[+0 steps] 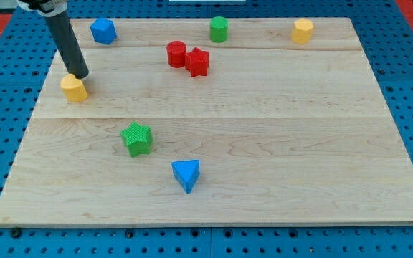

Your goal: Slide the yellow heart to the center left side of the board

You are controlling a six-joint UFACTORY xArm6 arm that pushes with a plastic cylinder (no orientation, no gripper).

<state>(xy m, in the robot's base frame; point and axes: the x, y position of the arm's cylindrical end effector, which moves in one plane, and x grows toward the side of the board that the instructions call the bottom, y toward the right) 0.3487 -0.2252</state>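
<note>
The yellow heart [74, 87] lies near the board's left edge, in the upper left part of the view. My tip [81, 74] stands just above and slightly right of the heart, touching or nearly touching its top edge. The dark rod rises from the tip toward the view's top left corner.
A blue block [103, 31] sits at top left, a green cylinder [219, 29] at top centre, a yellow block [302, 31] at top right. A red cylinder [176, 54] and red star [198, 62] touch. A green star [137, 138] and blue triangle [186, 174] lie lower. The wooden board [321, 165] rests on a blue pegboard.
</note>
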